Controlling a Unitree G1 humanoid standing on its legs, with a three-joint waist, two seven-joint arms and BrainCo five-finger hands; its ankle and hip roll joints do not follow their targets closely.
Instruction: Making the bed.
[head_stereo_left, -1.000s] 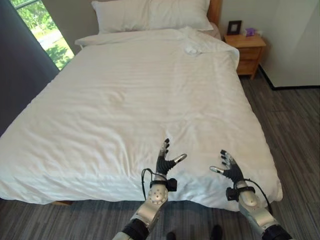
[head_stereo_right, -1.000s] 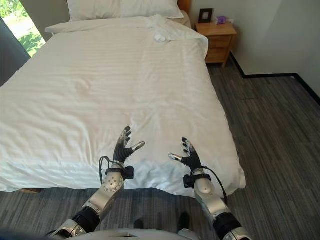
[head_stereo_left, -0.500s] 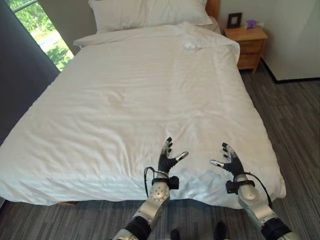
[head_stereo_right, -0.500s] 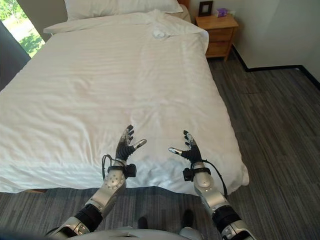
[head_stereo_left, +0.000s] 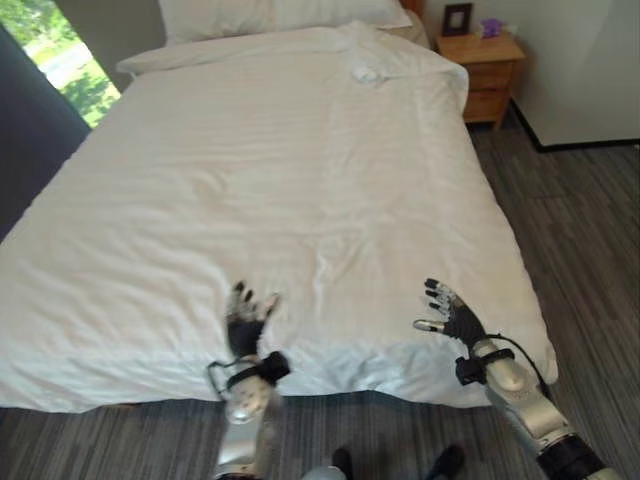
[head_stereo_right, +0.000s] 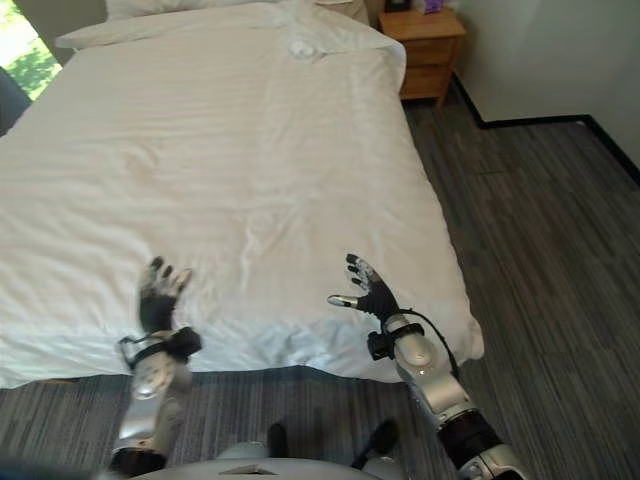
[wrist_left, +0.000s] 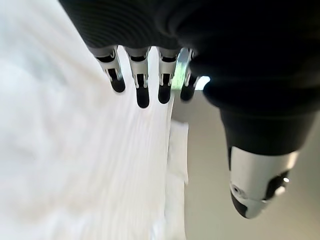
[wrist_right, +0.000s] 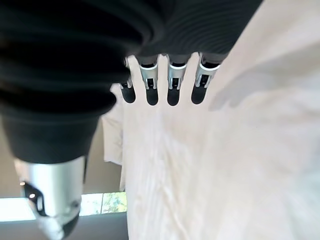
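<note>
Duvet: white, spread over the bed, faint creases near its foot edge. Left hand: has swung outward, now well apart from right hand. Fingers of both straight, holding nothing. Judged: stepping and turning right, toward the bed's right side.

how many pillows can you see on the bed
2, side by side at the head of the bed: one pillow on the window side, the other pillow nearer the nightstand. Their tops are cut off, so more may be hidden behind.
</note>
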